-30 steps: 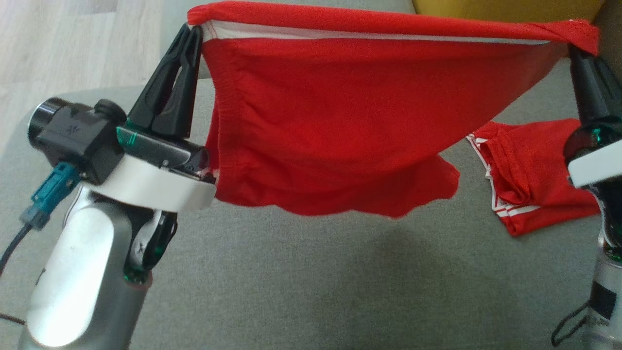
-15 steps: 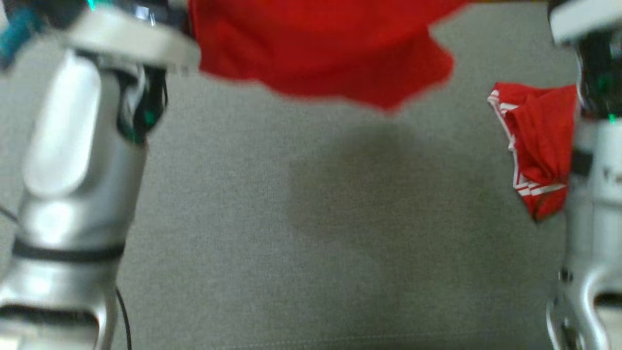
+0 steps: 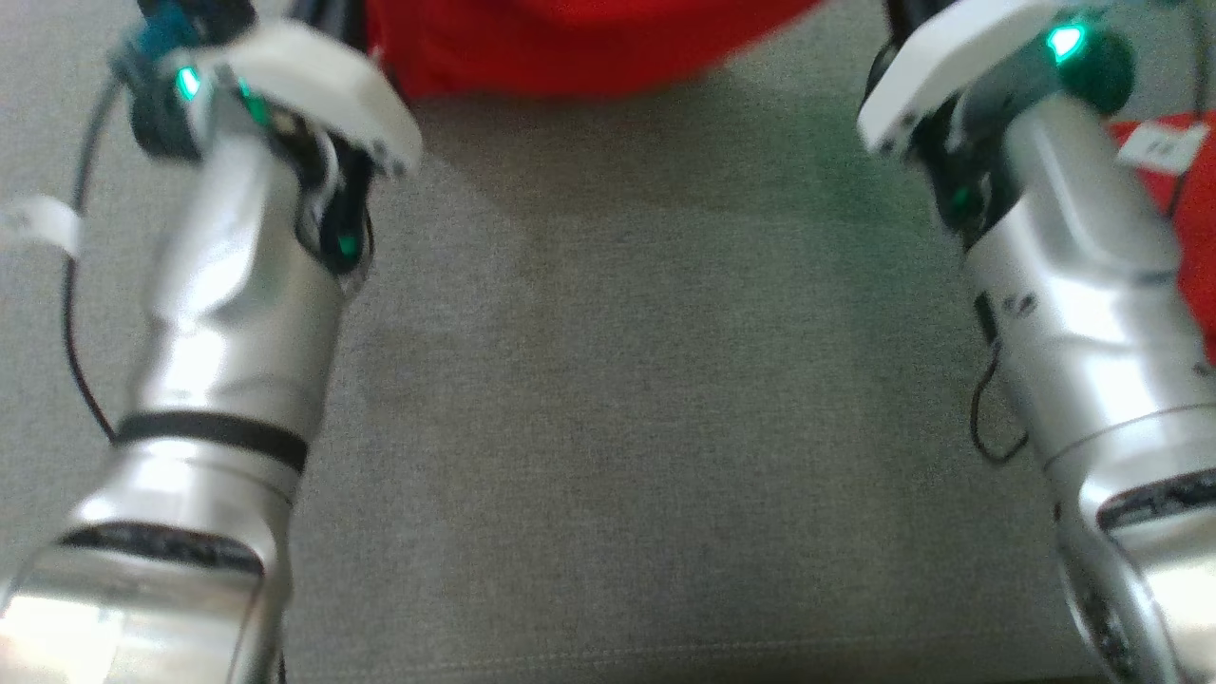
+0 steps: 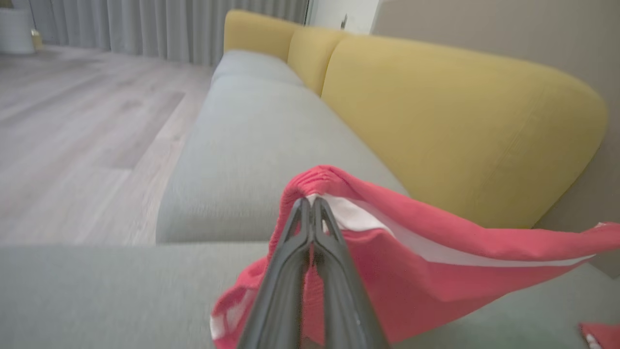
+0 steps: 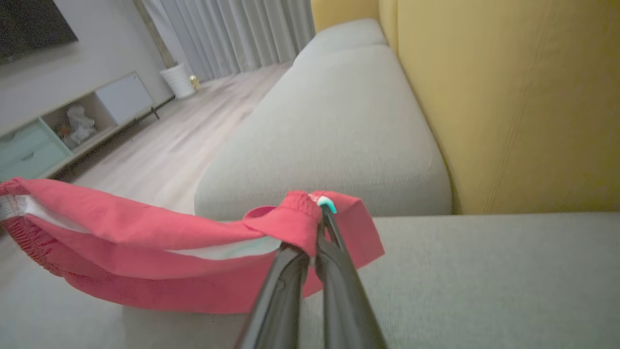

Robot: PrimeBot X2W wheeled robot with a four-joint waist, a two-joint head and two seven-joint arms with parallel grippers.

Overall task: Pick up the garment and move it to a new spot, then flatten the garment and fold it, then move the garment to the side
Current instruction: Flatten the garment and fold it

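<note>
Forearms: the left forearm and right forearm, both silver and blurred, rise at either side of the head view. A dark cable loops beside the left one.
Seat: the grey cushion lies bare between the arms, shadowed toward the top.
Left gripper: its fingers are pressed together on one end of the garment's waistband.
Right gripper: it is clamped on a leg hem, where a red corner folds over the tips.
Garment: red shorts with a white stripe down the side. They are held in the air over the cushion, strung between the two grippers and sagging in the middle.
In the way: the right forearm covers part of a second red garment that lies on the cushion at the right.
Behind: the yellow backrest, then more grey seats.
Far: wooden floor, curtains, and a low cabinet.
Change: the head camera has tipped down. A second ago the whole stretched garment was in its view; now only the lower part is, at the top edge.
</note>
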